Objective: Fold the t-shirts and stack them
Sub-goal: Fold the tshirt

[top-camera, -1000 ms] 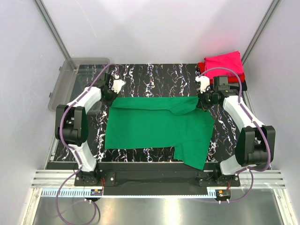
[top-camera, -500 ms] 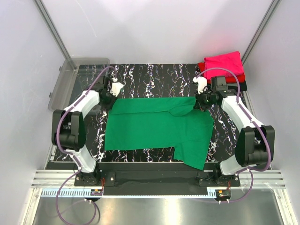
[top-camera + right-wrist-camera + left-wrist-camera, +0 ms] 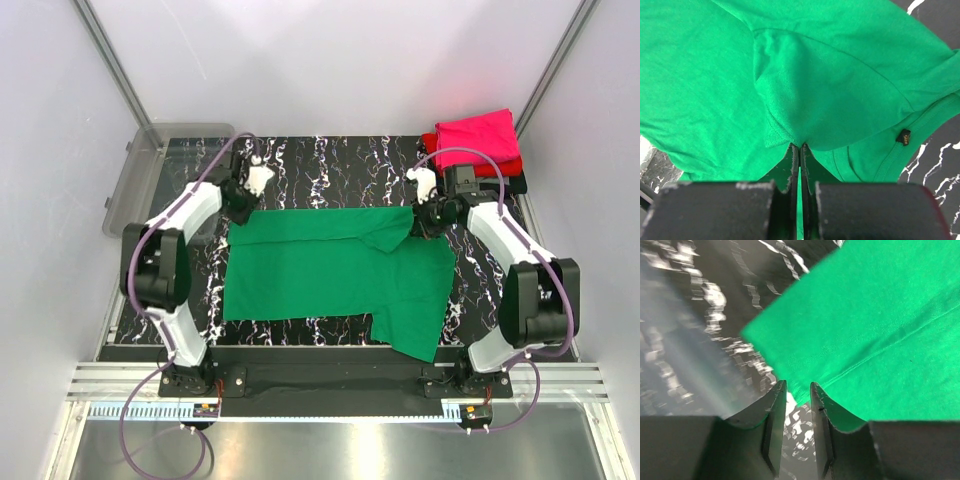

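Note:
A bright green t-shirt (image 3: 330, 265) lies spread on the black marbled table, its far edge folded over. In the left wrist view its far-left corner (image 3: 790, 350) rests flat just beyond my left gripper (image 3: 797, 387). That gripper's jaws stand slightly apart, with the green shirt's edge and table showing between them. My left gripper (image 3: 240, 206) is at that corner in the top view. My right gripper (image 3: 800, 146) is shut on a pinched fold of the green t-shirt (image 3: 830, 75) at its far-right end (image 3: 424, 222). A folded magenta-pink t-shirt (image 3: 478, 135) tops a stack over red (image 3: 428, 142) and black (image 3: 518, 183) at the back right.
A clear grey plastic bin (image 3: 140, 170) stands on the table's back-left corner. Metal frame posts rise at both back corners. A sleeve of the green shirt (image 3: 412, 325) reaches towards the near right edge of the table.
My left gripper has opened and let go of the shirt's far-left corner, which now lies flat. The right gripper has shifted slightly left, still pinching the cloth.

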Available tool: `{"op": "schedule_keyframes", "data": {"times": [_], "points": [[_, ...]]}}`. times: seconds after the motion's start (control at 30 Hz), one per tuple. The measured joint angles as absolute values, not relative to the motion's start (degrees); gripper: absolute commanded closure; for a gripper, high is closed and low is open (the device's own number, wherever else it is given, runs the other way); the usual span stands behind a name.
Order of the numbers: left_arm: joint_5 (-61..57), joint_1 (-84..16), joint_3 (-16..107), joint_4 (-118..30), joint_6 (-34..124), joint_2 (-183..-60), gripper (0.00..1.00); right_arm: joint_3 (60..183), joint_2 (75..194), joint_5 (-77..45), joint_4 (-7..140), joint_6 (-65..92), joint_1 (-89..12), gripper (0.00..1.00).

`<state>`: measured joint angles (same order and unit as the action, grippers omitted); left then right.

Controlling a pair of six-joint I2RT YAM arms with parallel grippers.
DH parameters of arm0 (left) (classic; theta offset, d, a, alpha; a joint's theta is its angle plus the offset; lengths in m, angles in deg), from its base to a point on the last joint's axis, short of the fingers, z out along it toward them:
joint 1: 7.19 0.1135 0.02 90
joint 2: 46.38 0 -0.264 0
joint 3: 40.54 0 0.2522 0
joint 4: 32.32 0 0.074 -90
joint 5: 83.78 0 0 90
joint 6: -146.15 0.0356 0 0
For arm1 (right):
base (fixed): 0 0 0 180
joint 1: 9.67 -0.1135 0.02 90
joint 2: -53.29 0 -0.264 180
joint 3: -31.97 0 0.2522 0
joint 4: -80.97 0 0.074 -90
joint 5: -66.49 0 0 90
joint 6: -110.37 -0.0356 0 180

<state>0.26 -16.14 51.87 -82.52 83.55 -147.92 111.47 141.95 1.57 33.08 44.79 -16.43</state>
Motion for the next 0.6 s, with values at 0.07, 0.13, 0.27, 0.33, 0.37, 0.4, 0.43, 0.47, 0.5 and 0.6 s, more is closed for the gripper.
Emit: {"op": "schedule_keyframes", "data": {"times": [0.07,0.13,0.27,0.33,0.37,0.4,0.43,0.47,0.5,0.6], "points": [[0.29,-16.39,51.89,-83.2,83.48,-151.33,0.71,111.62,143.22,1.43,33.06,44.92,-16.43,1.0],[0.35,-16.41,51.85,-84.23,83.24,-153.75,0.71,111.82,144.44,1.33,33.08,44.99,-16.43,1.0],[0.4,-16.41,51.85,-85.32,83.02,-155.46,0.71,112.17,145.91,0.98,33.08,45.03,-16.41,1.0],[0.42,-16.41,51.85,-85.41,83.04,-155.48,0.71,112.65,146.5,0.39,33.28,44.99,-16.28,1.0],[0.44,-16.41,51.85,-85.43,83.04,-155.5,0.71,112.91,146.85,-0.03,33.5,44.97,-16.13,1.0],[0.44,-16.41,51.85,-85.47,83.04,-155.59,0.71,113.22,147.18,-0.29,33.63,44.94,-15.97,1.0],[0.48,-16.41,51.85,-85.47,83.07,-155.68,0.71,113.61,147.68,-0.53,33.83,44.88,-15.69,1.0],[0.5,-16.41,51.85,-85.5,83.07,-155.83,0.71,114.01,148.16,-0.71,34.22,44.75,-15.38,1.0],[0.53,-16.41,51.85,-85.47,83.07,-156.0,0.72,114.51,148.75,-1.21,34.48,44.68,-14.95,1.0],[0.57,-16.41,51.85,-85.56,83.04,-156.62,0.72,116.41,150.67,-2.54,35.53,44.42,-13.75,1.0]]}}
